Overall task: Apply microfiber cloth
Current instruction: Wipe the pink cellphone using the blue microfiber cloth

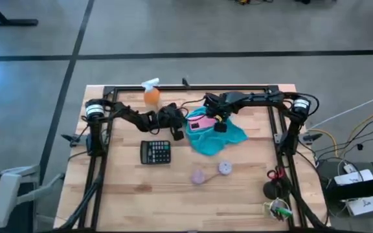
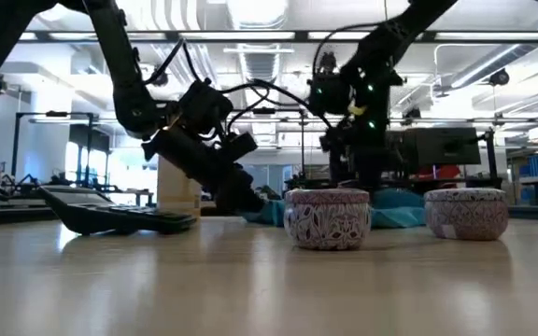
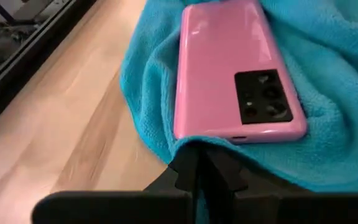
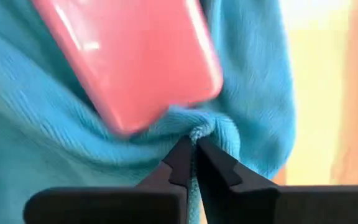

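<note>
Both hands pinch microfiber cloth (image 1: 214,137) edges: left hand (image 3: 199,163), right hand (image 4: 192,148), under phone (image 3: 232,68).

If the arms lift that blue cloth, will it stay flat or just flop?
Probably flop: the cloth lies bunched in soft folds. It looks fluffy, so likely light. The glossy pink phone lying on it might slide off.

Taking the cloth (image 1: 214,137) as landmark: a pink phone (image 1: 200,122) lies on its far-left part, and both hands crowd it, the left hand (image 1: 181,125) at its left edge, the right hand (image 1: 220,126) over its middle. A calculator (image 1: 155,153) sits left-front of it, two tins (image 1: 212,172) just in front, a spray bottle (image 1: 151,94) behind-left. Bare counter (image 1: 251,175) lies open to its right and front-right.
</note>
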Robot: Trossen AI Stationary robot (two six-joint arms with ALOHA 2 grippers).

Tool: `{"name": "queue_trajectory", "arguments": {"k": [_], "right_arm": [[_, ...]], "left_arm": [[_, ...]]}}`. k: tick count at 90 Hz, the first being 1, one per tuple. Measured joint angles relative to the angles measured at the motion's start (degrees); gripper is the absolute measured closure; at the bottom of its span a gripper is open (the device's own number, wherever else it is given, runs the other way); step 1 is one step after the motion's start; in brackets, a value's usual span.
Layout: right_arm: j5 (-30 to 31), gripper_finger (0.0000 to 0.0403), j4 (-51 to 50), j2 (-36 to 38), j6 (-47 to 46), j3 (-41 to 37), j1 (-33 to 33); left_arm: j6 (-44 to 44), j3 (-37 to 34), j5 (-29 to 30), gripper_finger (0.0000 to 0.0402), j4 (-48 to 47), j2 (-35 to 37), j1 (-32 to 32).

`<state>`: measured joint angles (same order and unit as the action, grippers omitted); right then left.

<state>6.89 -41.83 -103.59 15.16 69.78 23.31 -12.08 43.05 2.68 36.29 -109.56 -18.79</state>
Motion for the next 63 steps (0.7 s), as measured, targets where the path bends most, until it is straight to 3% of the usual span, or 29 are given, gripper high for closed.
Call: {"name": "queue_trajectory", "arguments": {"k": [16, 40, 63], "right_arm": [[-9.1, 0.0402, 9.1, -0.8, 0.2, 0.4, -0.4], [-15.0, 0.0403, 23.5, -7.5, -1.6, 0.2, -0.7], [-13.1, 0.0403, 23.7, -5.2, -2.2, 0.1, -1.1]], "left_arm": [[0.7, 0.0, -0.8, 0.0402, 1.4, 0.0, 0.1], [0.8, 0.0, -0.9, 0.0402, 1.6, 0.0, 0.3], [1.1, -0.4, -0.9, 0.0402, 1.5, -0.2, 0.4]]}}
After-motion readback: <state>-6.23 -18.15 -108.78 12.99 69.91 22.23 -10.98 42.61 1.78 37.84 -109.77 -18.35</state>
